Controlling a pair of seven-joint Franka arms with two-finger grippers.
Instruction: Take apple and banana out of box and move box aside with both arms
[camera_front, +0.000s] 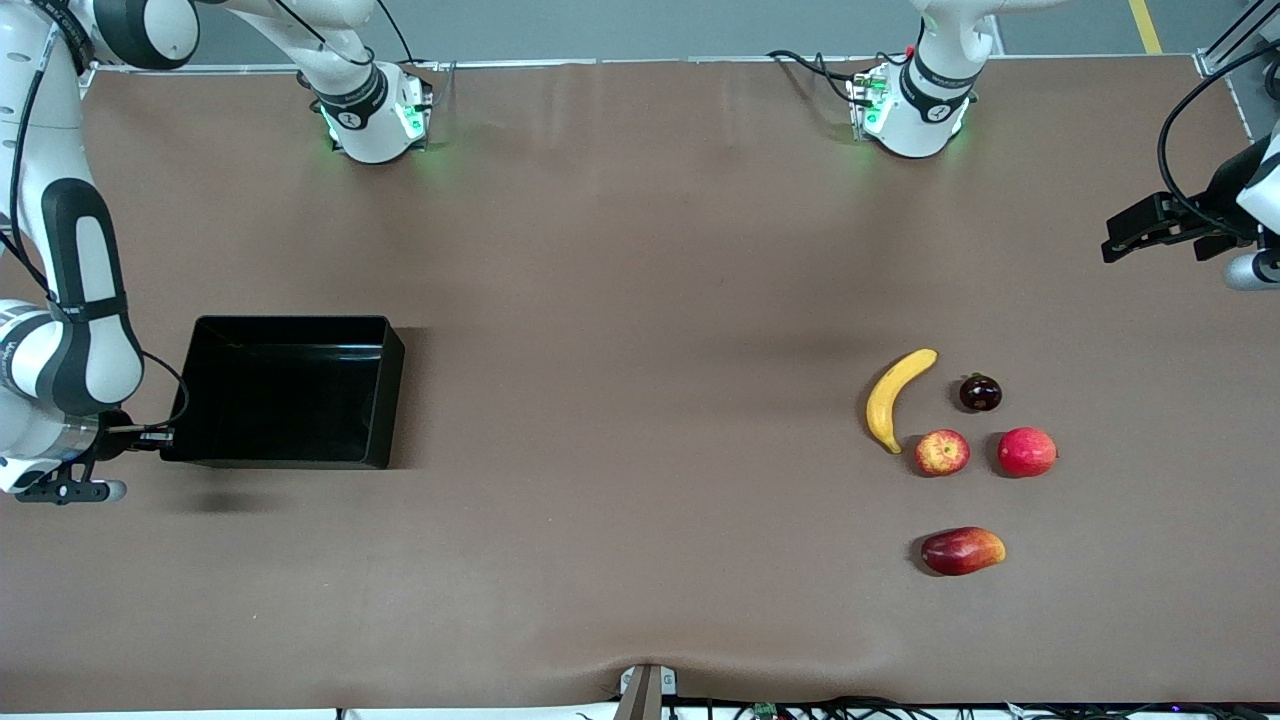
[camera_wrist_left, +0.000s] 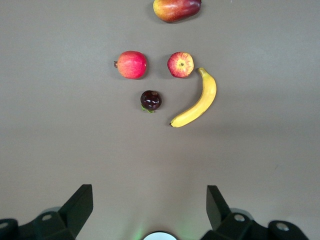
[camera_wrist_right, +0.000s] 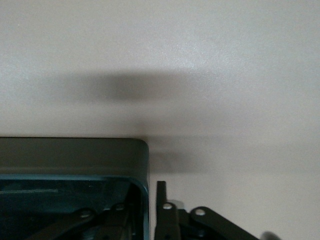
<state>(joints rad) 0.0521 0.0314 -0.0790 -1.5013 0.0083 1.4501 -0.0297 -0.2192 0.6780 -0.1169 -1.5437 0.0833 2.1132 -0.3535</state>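
Now your right hand (camera_front: 150, 437) straddles the empty box's (camera_front: 290, 390) end wall, fingers barely parted, while your left hand (camera_front: 1125, 235), released, waits over the worktop's other end.

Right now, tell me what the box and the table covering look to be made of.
The box: probably hard plastic with a glossy black finish; its inner walls catch pale reflections, and the rim is thin with rounded corners. The table covering: a matte brown sheet, perhaps paper or vinyl; it shows soft sheen near the arm bases and faint wrinkles at the edge nearest the front camera. Which exactly, I cannot tell.
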